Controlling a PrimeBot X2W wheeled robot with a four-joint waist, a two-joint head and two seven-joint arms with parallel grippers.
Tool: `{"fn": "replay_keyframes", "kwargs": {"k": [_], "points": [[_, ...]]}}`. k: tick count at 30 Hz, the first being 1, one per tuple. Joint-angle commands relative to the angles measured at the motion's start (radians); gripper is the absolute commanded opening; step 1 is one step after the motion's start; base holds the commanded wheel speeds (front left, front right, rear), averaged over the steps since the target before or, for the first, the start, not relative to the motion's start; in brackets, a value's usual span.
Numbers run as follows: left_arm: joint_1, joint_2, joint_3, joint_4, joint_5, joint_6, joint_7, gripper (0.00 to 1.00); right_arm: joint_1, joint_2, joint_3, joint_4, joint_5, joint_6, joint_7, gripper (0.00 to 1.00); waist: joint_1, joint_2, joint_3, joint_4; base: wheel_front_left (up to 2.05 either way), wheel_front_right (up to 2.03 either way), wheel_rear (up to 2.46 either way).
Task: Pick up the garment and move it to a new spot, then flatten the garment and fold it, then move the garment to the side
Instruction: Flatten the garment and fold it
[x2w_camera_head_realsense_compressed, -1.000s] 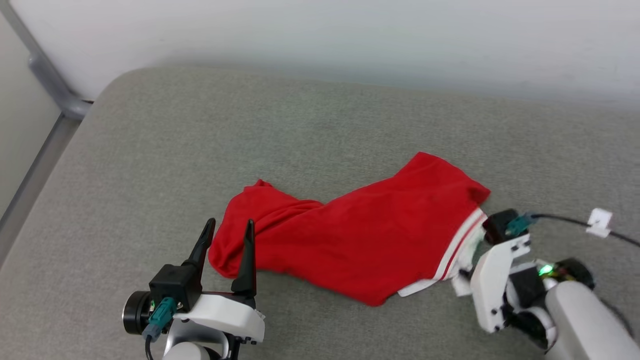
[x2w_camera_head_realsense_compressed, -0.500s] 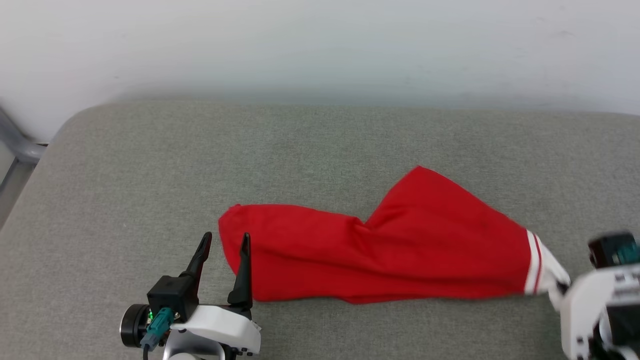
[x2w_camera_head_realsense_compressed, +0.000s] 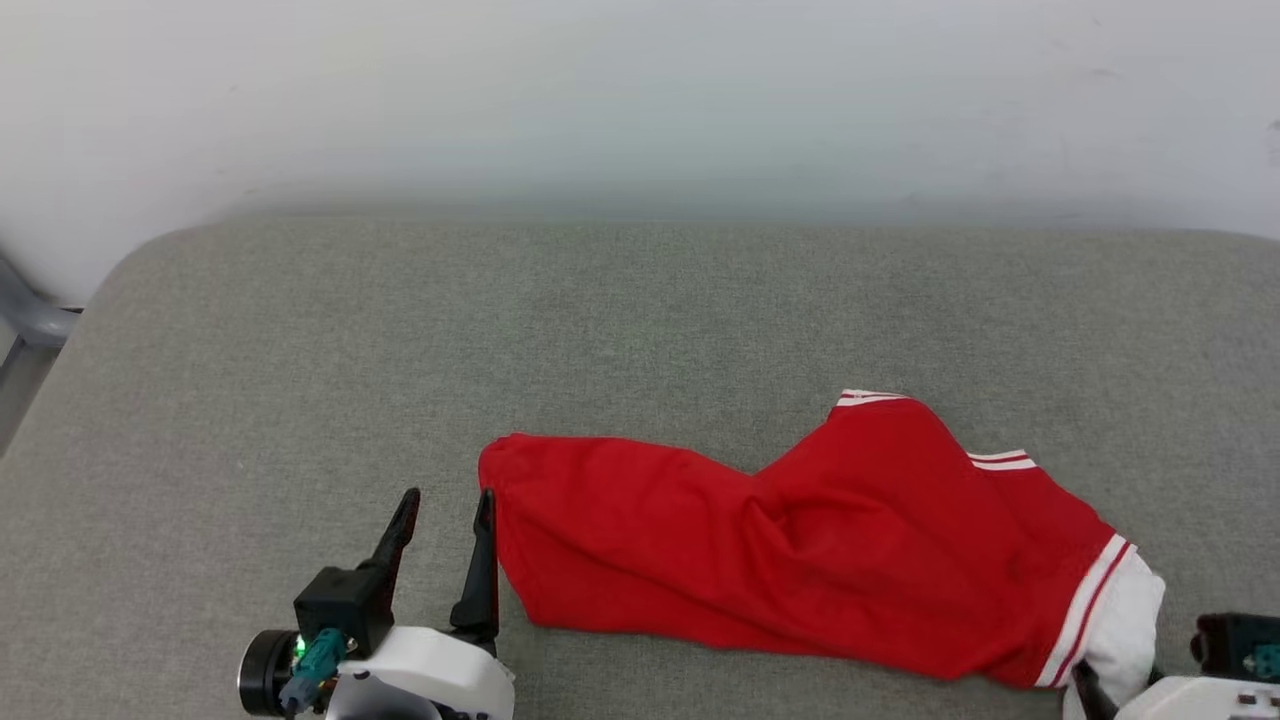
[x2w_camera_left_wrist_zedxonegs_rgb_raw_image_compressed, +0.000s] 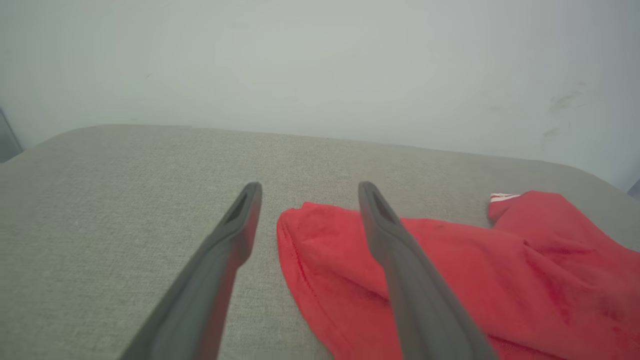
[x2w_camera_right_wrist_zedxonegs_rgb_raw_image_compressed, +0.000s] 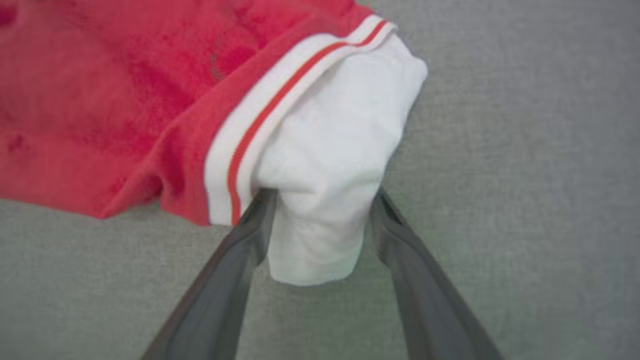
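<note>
Pointing away from the robot at the near left, the left fingers (x2w_camera_left_wrist_zedxonegs_rgb_raw_image_compressed: 400, 260) stand spread wide and empty, level above the grey padded surface (x2w_camera_head_realsense_compressed: 400, 330). The inner one is just beside the garment's (x2w_camera_head_realsense_compressed: 800, 540) left end; whether it touches the cloth I cannot tell. At the near right, the right fingers (x2w_camera_right_wrist_zedxonegs_rgb_raw_image_compressed: 420, 285) tilt down toward the surface, parted and not pinching, with the white sleeve (x2w_camera_right_wrist_zedxonegs_rgb_raw_image_compressed: 330, 165) lying loose between them. From that sleeve and its striped trim (x2w_camera_right_wrist_zedxonegs_rgb_raw_image_compressed: 260, 130), the red body stretches leftward across the surface, creased in the middle. A hump rises on its far side, with more striped bands showing there. Beyond lies bare grey padding up to its rounded far edge, then a pale wall (x2w_camera_head_realsense_compressed: 640, 100).
</note>
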Motion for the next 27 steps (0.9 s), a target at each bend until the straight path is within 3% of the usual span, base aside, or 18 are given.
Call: {"fn": "replay_keyframes", "kwargs": {"k": [1,7,13,27], "points": [[0.018,0.003,0.001,0.006,0.001,-0.001,-0.003,1.0,-0.022,0.004,-0.011,-0.011,-0.004,-0.001,-0.039,1.0,0.0,-0.0001,-0.009,-0.002,0.0,0.0,0.0],[0.041,0.012,0.008,0.023,-0.01,0.0,-0.003,1.0,-0.039,0.035,-0.007,-0.04,-0.02,-0.001,-0.263,1.0,0.0,-0.0001,-0.049,-0.007,0.0,0.0,0.0],[0.053,0.026,0.014,0.024,-0.017,0.005,0.003,1.0,-0.041,0.052,0.022,-0.092,-0.044,-0.001,-0.386,1.0,0.0,-0.0001,-0.072,-0.017,0.0,0.0,0.0],[-0.005,0.072,-0.007,-0.03,-0.001,0.005,0.09,1.0,-0.001,0.058,0.145,-0.255,-0.054,-0.001,-0.448,1.0,0.0,-0.0001,-0.067,-0.079,0.0,0.0,0.0]]}}
